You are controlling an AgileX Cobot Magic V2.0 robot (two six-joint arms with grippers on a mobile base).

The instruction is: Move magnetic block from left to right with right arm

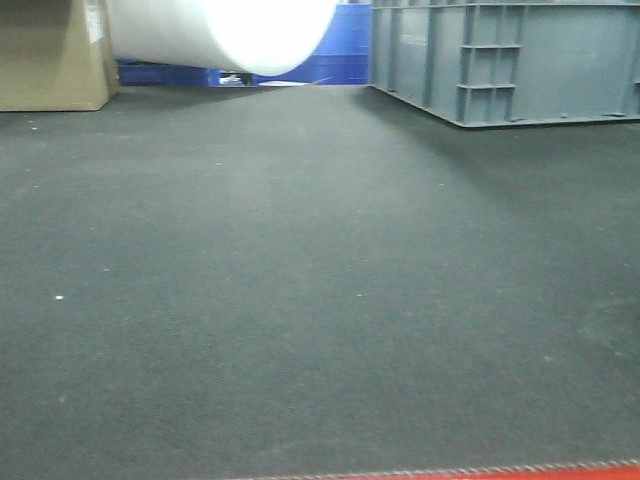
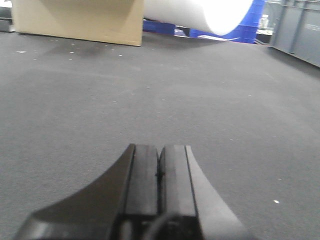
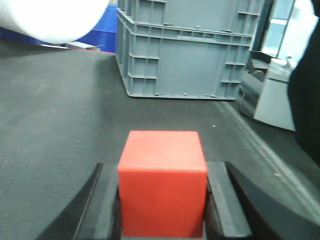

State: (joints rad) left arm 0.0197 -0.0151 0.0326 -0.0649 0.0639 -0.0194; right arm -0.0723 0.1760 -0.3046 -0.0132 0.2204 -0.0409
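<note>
Grasp step, by the look of it. The magnetic block [image 3: 162,185] sits between the two fingers of your right claw [image 3: 162,169], both pads [image 3: 108,200] tight against its side faces, so I log the claw as clenched on the block. Whether the block is off the counter [image 1: 300,300] or resting on it, the wrist view does not show. The front view shows neither block nor arm.

Your left claw [image 2: 160,148] is pressed closed, finger against finger, holding nothing, hovering well above bare counter.

Judgement: pick done or nearly done, carry to the right not yet made. The next move calls for a steady lift if the block is down, then a sideways travel to the right with the grip kept firm, since the faces are smooth and could slip.

Edges and room:
- Grey crate [image 3: 185,55] stands ahead of the right claw, well apart. Do not reach forward.
- Pale grey housing [image 3: 272,95] and a dark shape lie at the far right of the wrist view, past a light stripe [image 3: 260,150] on the counter; stop short of that stripe.
- White roll [image 3: 50,20] and cardboard box [image 2: 80,20] are far back on the left, out of the path.
- Red strip [image 1: 500,472] marks the near edge.
- Open counter between is wide.
</note>
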